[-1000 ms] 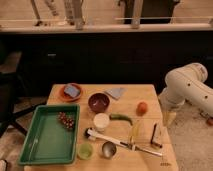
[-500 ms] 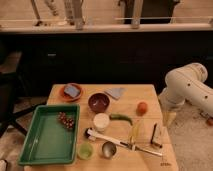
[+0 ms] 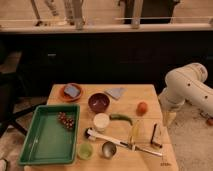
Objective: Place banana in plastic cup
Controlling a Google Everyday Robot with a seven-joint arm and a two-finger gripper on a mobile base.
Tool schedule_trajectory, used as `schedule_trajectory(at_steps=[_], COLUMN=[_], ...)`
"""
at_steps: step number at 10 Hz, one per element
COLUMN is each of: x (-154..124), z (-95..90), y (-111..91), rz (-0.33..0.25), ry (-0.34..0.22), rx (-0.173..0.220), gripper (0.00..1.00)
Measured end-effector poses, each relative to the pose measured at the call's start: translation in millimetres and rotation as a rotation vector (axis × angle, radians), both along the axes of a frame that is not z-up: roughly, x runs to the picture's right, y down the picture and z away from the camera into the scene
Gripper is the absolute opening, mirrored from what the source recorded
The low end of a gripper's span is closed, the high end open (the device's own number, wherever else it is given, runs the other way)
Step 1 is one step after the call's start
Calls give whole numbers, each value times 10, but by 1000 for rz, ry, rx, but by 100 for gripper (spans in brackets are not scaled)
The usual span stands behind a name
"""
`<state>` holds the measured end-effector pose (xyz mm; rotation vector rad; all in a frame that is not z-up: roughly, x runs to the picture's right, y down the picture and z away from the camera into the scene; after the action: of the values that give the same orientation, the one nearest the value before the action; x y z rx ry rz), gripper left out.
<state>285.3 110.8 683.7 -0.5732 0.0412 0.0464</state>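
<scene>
Wooden worktop [image 3: 150, 95] crowded with kitchen things, white robot arm [image 3: 187, 87] off its right edge.

Nearest, front-left of the white cup [image 3: 101, 121]: plastic cup [image 3: 85, 150], upright, just beside the green tray [image 3: 42, 142]. Front-right of the white cup: metal cup [image 3: 109, 149], with a long white-handled utensil [image 3: 120, 142] slanting across close behind it. Right of the white cup, slightly nearer: banana [image 3: 135, 131], lying flat, near end at the utensil, apart from the plastic cup with the metal cup between. Far right of the white cup, past the worktop's edge: gripper [image 3: 169, 118], hanging downward; open or closed cannot be told. Just right-rear of the white cup: dark green vegetable [image 3: 121, 118]. Beyond the white cup: maroon bowl [image 3: 99, 102] and orange fruit [image 3: 142, 108]; farther back, dark counter front [image 3: 100, 55].
</scene>
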Motion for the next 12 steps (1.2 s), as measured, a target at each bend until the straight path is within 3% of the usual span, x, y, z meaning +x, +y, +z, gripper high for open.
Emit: schedule_trajectory(at_steps=[8, 10, 12], x=[-4, -77, -209], z=[-2, 16, 45], y=[-4, 8, 29], rz=[-4, -68, -232], ry=[-9, -96, -265], rx=[0, -49, -114], gripper=[80, 80, 80])
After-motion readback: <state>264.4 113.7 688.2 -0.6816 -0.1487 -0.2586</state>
